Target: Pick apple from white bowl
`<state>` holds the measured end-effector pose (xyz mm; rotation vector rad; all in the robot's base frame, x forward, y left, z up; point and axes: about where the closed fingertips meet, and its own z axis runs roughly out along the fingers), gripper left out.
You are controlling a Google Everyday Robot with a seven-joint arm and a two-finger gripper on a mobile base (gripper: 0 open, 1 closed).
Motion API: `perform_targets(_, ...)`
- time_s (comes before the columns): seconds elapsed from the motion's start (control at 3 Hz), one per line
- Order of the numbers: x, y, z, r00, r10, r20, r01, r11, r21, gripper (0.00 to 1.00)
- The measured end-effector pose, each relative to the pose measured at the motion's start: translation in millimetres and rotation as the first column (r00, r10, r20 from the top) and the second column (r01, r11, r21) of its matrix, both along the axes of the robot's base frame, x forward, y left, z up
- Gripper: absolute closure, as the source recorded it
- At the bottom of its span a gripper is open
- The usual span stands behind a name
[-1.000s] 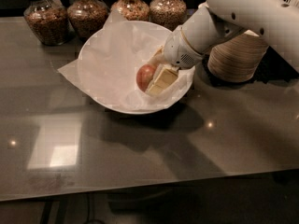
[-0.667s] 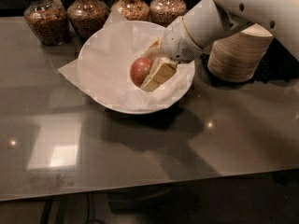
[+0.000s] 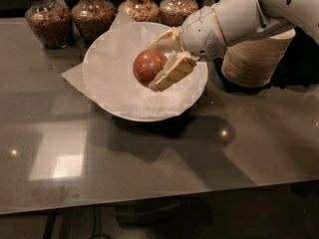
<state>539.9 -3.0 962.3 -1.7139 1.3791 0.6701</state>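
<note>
You have the dark, glossy counter [image 3: 164, 178] filling most of the view, with a pale patch of reflected light on its near left. The white arm [image 3: 259, 14] comes in from the far right and slants down to the left over the bowl.

The white bowl [image 3: 114, 101] sits on the counter left of centre towards the far side. Its crinkled paper liner [image 3: 75, 77] pokes out past the rim on the left and rises in a peak at the far edge. Just right of the bowl stands a stack of small paper bowls [image 3: 256, 59], partly hidden behind the arm. Along the far edge you can see four jars [image 3: 92, 14] of brownish contents in a row, just behind the bowl.

Your gripper [image 3: 157, 65] is over the right half of the bowl, pointing left and down. Its jaws are closed onto the apple [image 3: 147, 66], one finger on the near side [image 3: 172, 73] and one on the far side. The apple is above the bowl, near its middle and towards the far wall. It is held up clear of the paper beneath.
</note>
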Motion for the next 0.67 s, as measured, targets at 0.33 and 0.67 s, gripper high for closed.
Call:
perform_targets(0.33,-23.4,0.1,28.3,0.9973,0.070,-0.023,-0.068,0.994,0.082,1.00)
perform_targets(0.67,-23.4,0.1,28.3,0.9972,0.070,-0.023,-0.068,0.994,0.082,1.00)
